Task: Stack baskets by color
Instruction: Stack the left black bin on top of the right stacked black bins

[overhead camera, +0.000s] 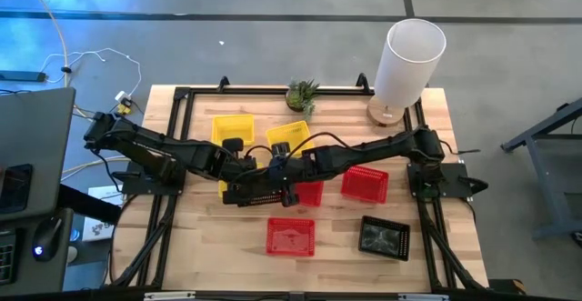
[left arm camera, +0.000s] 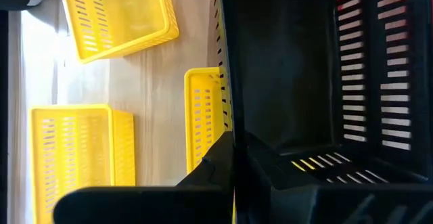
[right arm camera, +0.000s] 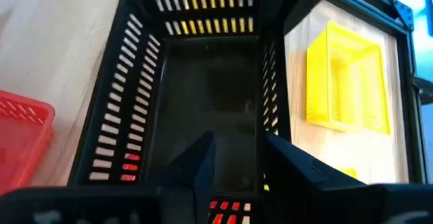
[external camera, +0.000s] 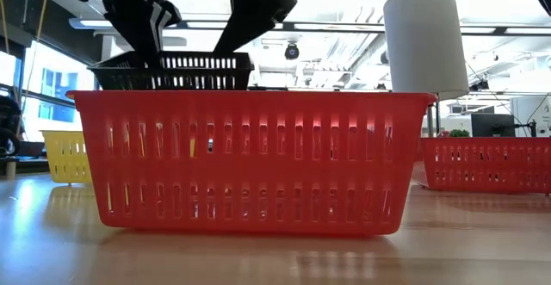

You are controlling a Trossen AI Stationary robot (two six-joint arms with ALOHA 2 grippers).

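Note:
A black basket (overhead camera: 264, 192) hangs near the table's middle, over a red basket (overhead camera: 309, 193) and the edge of a yellow one (left arm camera: 203, 116). My left gripper (overhead camera: 244, 169) is shut on its far long wall near the left end. My right gripper (overhead camera: 284, 169) stands open astride the same wall (right arm camera: 270, 82) near the right end, one finger (right arm camera: 196, 163) inside the basket and one (right arm camera: 291, 170) outside. Whether it touches the wall I cannot tell. Two more yellow baskets (overhead camera: 232, 128) (overhead camera: 289, 137) rest on their bottoms at the back. My left gripper pinches the black basket's far long wall (left arm camera: 226, 102) near a corner, one finger (left arm camera: 270, 173) inside the basket and one (left arm camera: 206, 173) outside. It comes from above, slanting down. The basket hangs about level with its opening up; the low view hides its underside behind a red basket.
Red baskets sit at the right middle (overhead camera: 365, 184) and front middle (overhead camera: 290, 236), and another black basket (overhead camera: 385, 237) at the front right. A tall white cylinder (overhead camera: 409, 60) stands at the back right corner, with a small plant (overhead camera: 303, 94) at the back edge.

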